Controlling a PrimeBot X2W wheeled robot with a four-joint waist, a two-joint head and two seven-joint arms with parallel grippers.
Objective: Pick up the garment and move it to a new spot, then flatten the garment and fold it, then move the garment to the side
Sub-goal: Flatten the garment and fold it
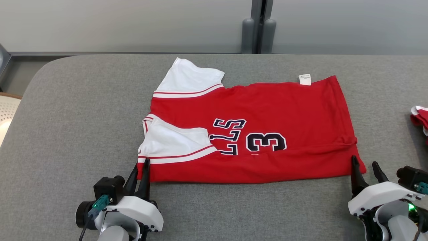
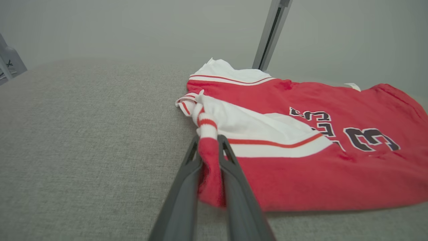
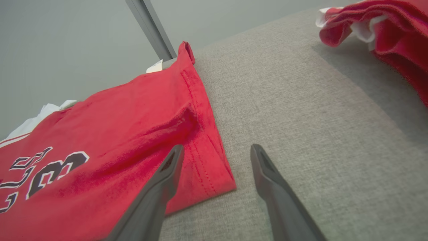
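Red jersey [image 1: 267, 134] on the worktop [image 1: 83, 117]: left gripper [image 1: 141, 164] fingers [image 2: 234, 174] clamp one near corner, right gripper [image 1: 364, 160] gapes astride the other, readying a fold.

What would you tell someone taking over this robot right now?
Left gripper: jaws shut on the near left corner of the red jersey.
Right gripper: jaws open at its near right corner, nothing gripped.
Done: jersey laid mostly flat on the gray table, one white sleeve folded onto it. Another red garment sits far right.
Left to do: close the right jaws, fold, move it aside.
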